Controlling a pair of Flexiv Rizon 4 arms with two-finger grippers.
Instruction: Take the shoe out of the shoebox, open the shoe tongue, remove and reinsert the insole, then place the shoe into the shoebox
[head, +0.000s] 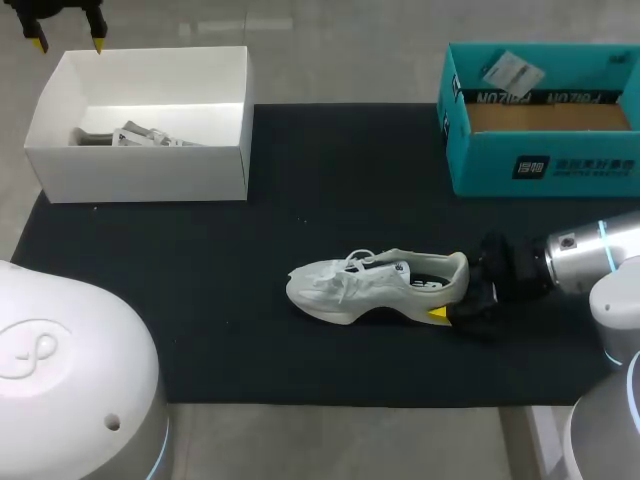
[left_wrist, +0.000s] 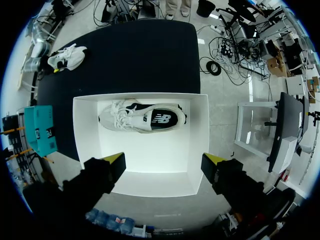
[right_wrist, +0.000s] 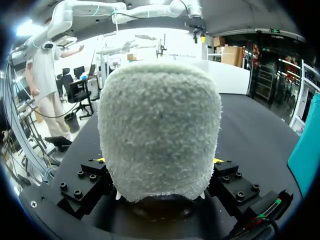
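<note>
Right fingers (head: 437, 313): closed on the heel of the shoe (head: 375, 288), one finger pressed to each side.
Shoe: upright on its sole, mid black mat (head: 300, 190), toe pointing away from the right arm.
Left fingers (left_wrist: 116, 161): spread wide, holding nothing, touching nothing, above the white box (head: 140, 170).
White box: open, at the mat's far left corner; a second shoe (left_wrist: 142, 117) sits inside along one wall.
Teal box (head: 540, 160): open, at the mat's far right corner, well apart from the shoe.

The black counter (head: 300, 190) carried a white shoebox (head: 140, 170) and a teal box (head: 545, 160) at its far corners, a white shoe (head: 345, 290) lying nearer the front.
</note>
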